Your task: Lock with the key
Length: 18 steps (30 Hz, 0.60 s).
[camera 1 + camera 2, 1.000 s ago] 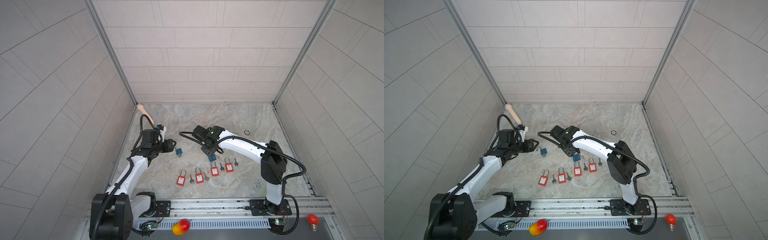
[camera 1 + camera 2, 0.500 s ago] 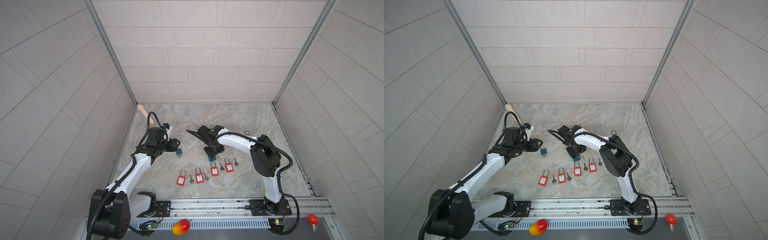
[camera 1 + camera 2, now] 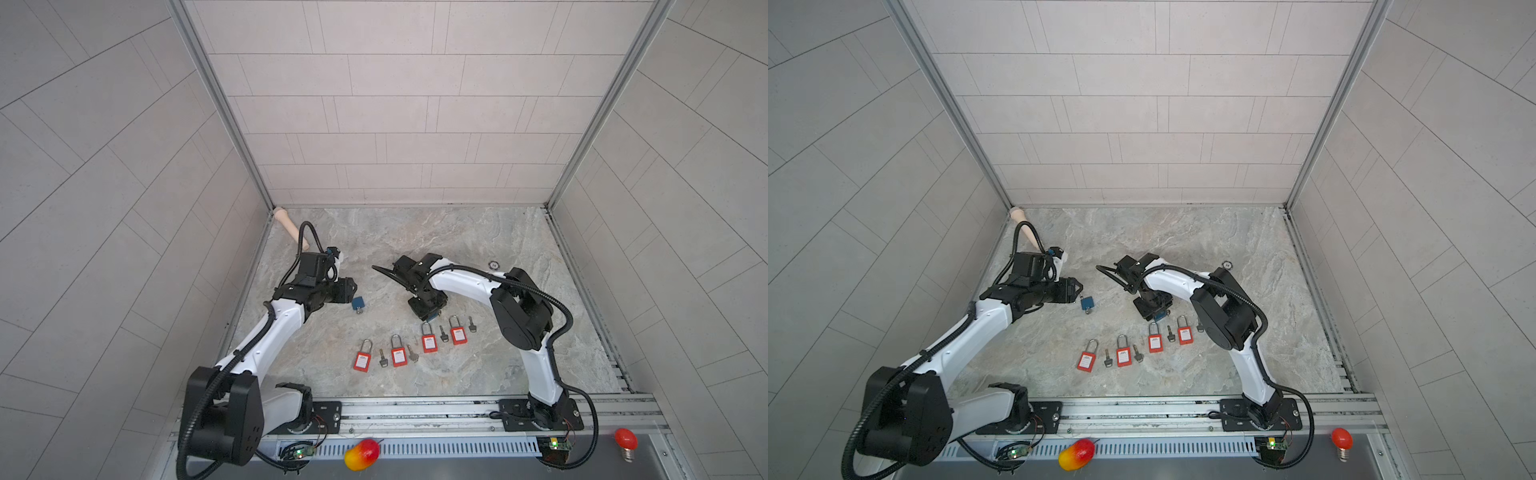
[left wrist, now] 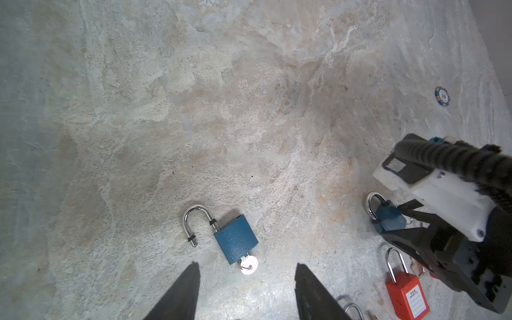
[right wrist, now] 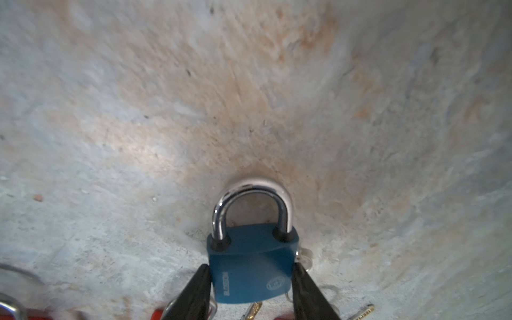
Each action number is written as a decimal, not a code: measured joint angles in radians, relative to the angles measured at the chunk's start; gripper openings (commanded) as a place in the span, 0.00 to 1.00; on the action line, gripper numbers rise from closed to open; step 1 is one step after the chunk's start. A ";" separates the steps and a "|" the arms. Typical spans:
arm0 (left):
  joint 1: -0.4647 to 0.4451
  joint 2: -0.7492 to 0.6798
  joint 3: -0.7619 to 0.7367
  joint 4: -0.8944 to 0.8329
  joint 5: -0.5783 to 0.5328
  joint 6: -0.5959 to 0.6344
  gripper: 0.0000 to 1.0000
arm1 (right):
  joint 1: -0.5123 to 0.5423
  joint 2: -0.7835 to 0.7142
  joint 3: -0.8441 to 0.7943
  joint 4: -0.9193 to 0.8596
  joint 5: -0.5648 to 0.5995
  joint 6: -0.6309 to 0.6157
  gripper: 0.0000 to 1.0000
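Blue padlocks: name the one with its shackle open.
The free padlock before the left gripper, key inserted; the right gripper grips the other padlock, shackle closed.

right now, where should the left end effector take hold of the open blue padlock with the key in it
I'd grip the open blue metal padlock across its body's two narrow side edges, coming straight down from above. It lies flat on the stone tabletop, and the swung-out silver shackle and silver key occupy its ends. The left end effector stands open nearby.
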 measured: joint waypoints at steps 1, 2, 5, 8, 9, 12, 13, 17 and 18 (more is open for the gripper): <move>0.000 0.005 0.000 -0.003 -0.002 0.000 0.60 | -0.003 0.000 0.002 -0.002 0.002 -0.004 0.43; 0.000 0.010 0.000 -0.007 -0.002 0.000 0.61 | -0.005 0.000 0.005 -0.002 0.001 -0.008 0.42; 0.000 0.019 0.000 -0.021 -0.006 0.003 0.61 | -0.005 0.000 0.021 -0.005 -0.017 -0.015 0.42; 0.000 0.023 0.001 -0.030 -0.018 0.006 0.61 | 0.002 0.000 0.044 -0.007 -0.045 -0.024 0.44; 0.000 0.025 0.002 -0.035 -0.025 0.008 0.61 | 0.008 0.000 0.052 -0.007 -0.055 -0.027 0.45; 0.000 0.051 0.019 -0.055 -0.048 0.011 0.61 | 0.027 -0.001 0.064 -0.003 -0.060 -0.031 0.46; 0.000 0.066 0.027 -0.065 -0.056 0.013 0.62 | 0.032 -0.003 0.064 -0.002 -0.057 -0.032 0.46; 0.000 0.145 0.073 -0.106 -0.087 0.014 0.62 | 0.042 -0.053 0.060 0.025 -0.020 -0.046 0.47; 0.000 0.174 0.093 -0.119 -0.095 0.011 0.62 | 0.042 -0.081 0.055 0.040 0.000 -0.049 0.47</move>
